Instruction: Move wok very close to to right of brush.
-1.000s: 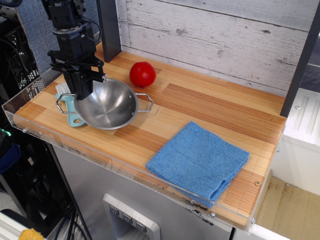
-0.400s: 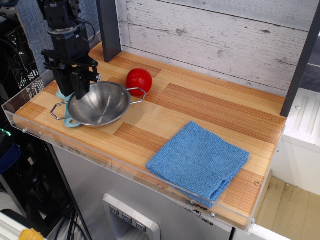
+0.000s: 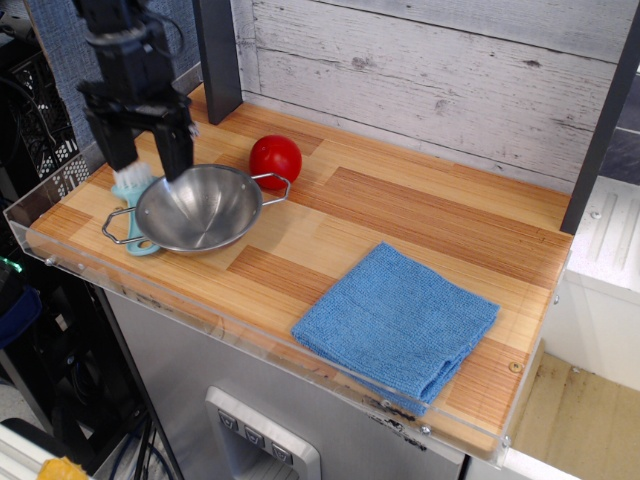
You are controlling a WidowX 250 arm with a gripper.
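Observation:
The shiny steel wok (image 3: 205,208) sits on the wooden tabletop at the far left, its left wire handle lying over the light-blue brush (image 3: 131,184). The brush's white bristle end and much of its handle show beside the wok's left rim. My gripper (image 3: 148,158) hangs just above the wok's back-left rim and the brush, with its jaws apart and nothing between them.
A red ball (image 3: 275,160) touches or nearly touches the wok's right handle. A folded blue cloth (image 3: 397,320) lies at the front right. A clear plastic lip (image 3: 60,262) edges the table's front and left. A dark post (image 3: 217,55) stands behind.
The wok was carried left toward the brush and set down; the ball shifted slightly left. My gripper has since opened, let go of the rim and risen a little.

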